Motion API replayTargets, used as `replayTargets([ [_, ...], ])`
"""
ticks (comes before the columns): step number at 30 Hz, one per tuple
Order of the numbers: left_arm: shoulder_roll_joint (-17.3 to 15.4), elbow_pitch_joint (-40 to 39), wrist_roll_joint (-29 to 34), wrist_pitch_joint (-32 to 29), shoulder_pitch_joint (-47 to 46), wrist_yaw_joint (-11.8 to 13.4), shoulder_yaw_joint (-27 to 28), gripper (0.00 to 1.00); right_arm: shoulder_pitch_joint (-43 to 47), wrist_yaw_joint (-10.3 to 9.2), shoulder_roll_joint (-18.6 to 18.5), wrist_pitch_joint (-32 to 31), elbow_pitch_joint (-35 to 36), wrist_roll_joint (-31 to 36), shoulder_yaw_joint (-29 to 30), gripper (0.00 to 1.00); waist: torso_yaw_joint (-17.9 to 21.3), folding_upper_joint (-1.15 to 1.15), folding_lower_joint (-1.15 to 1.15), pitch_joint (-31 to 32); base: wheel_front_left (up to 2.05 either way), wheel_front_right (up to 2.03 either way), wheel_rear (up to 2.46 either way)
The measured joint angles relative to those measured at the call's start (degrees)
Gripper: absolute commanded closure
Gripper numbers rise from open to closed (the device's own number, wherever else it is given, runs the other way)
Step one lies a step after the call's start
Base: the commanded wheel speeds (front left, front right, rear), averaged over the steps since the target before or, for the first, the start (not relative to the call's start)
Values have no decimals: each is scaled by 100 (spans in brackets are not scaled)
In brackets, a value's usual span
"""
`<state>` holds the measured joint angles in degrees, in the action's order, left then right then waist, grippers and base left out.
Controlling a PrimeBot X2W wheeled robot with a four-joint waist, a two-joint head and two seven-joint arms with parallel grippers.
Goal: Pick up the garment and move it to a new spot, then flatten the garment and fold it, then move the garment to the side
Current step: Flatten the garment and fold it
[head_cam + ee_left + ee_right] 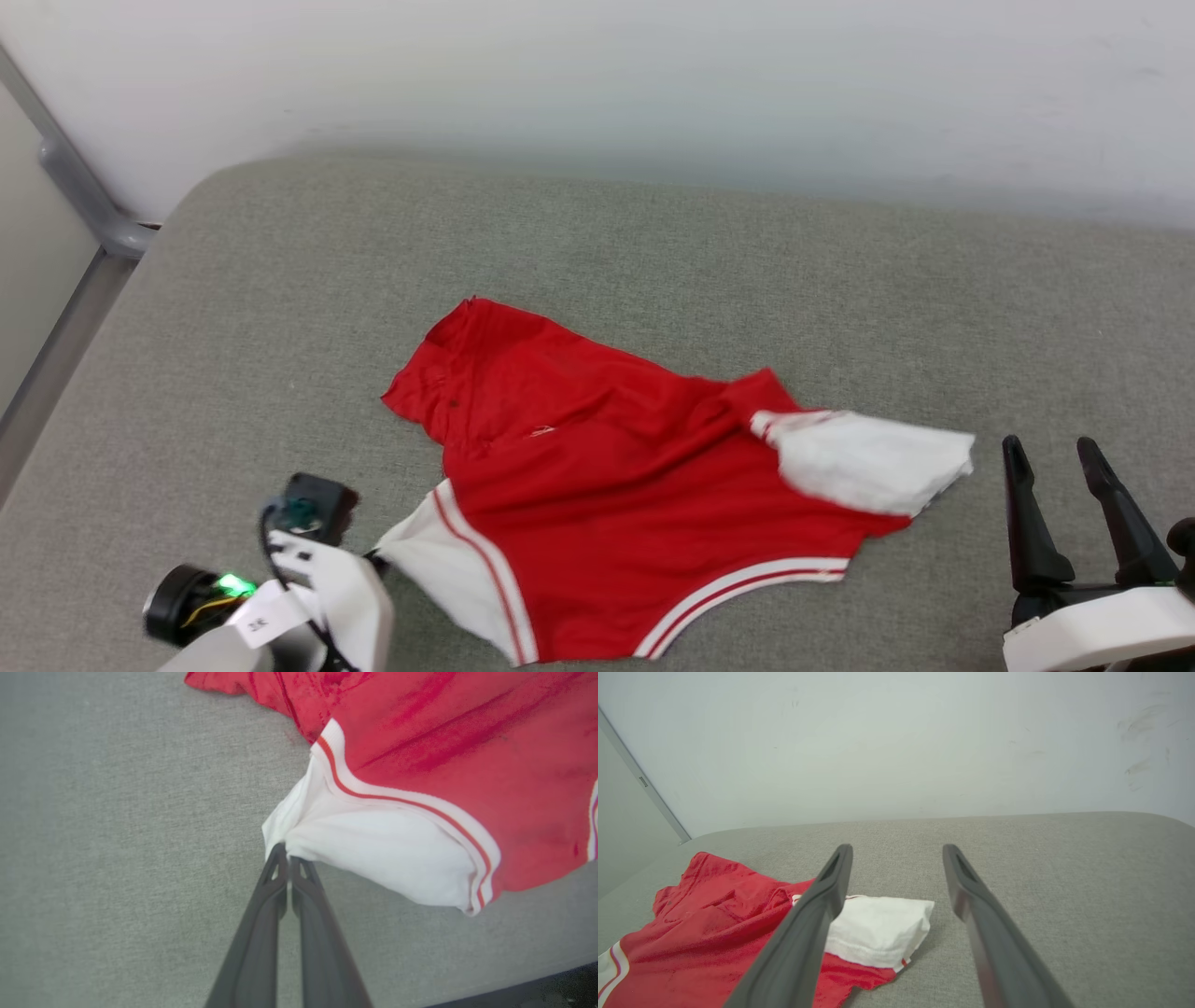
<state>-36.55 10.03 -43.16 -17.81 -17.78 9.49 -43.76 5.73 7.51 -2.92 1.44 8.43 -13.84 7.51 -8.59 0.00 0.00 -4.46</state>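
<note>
Left gripper: the two dark fingers are pressed together, pinching a gathered corner of the white cuff panel. The cloth bunches into small folds right at the tips.
Left wrist, head view: pale and at the lower left, beside the left edge of that same cuff.
Right gripper: fingers spread wide with nothing between them. It is at the lower right, apart from the cloth.
Nearest to the right gripper: a second white cuff panel, folded over on the garment's right end.
Garment: lies rumpled but mostly spread on the grey upholstered surface, towards the near edge and between the two grippers.
Garment details: red body, stripe trim along the lower hem and beside the pinched cuff, and a tiny white logo near the middle.
Behind: a pale wall.
Far left: a grey metal rail.
</note>
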Motion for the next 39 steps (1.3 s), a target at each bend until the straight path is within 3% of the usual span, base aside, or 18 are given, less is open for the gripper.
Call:
replayTargets([
  [6, -218, 114, -433, 330, 483, 232, 443, 100, 51, 0, 0, -89, 41, -25, 63, 0, -8, 0, 0, -5, 0, 0, 0],
  [7, -207, 130, -495, 412, 545, 240, 492, 89, 60, 0, 0, -97, 45, -25, 75, 0, 9, 0, 0, -5, 0, 0, 0],
  [8, -179, 147, -513, 517, 593, 267, 541, 51, 77, 0, 0, -103, 53, -25, 91, 0, 24, 0, 0, -3, 0, 0, 0],
  [9, -136, 156, -547, 614, 626, 285, 577, 0, 105, 0, 0, -124, 58, -25, 107, 0, 38, 0, 0, 3, 0, 0, 0],
  [20, 97, -207, -208, 2074, 717, 740, 1007, 0, 275, 0, 0, -495, -3, -41, 229, 0, 141, 0, 0, 302, 0, 0, 0],
  [26, 313, -638, -24, 2916, 784, 845, 1173, 0, 280, 0, 0, -1373, -355, -138, 234, 0, 152, 0, 0, 355, 0, 0, 0],
  [32, 538, -1082, 285, 3196, 795, 924, 1237, 0, 96, 0, -33, -2616, -631, -168, -127, 0, 13, 0, 0, 284, 0, 0, 0],
  [39, 717, -1339, 536, 3256, 768, 893, 1222, 0, -532, 0, -270, -3115, -985, -176, -573, 0, -214, 0, 1, 51, 0, 0, 0],
])
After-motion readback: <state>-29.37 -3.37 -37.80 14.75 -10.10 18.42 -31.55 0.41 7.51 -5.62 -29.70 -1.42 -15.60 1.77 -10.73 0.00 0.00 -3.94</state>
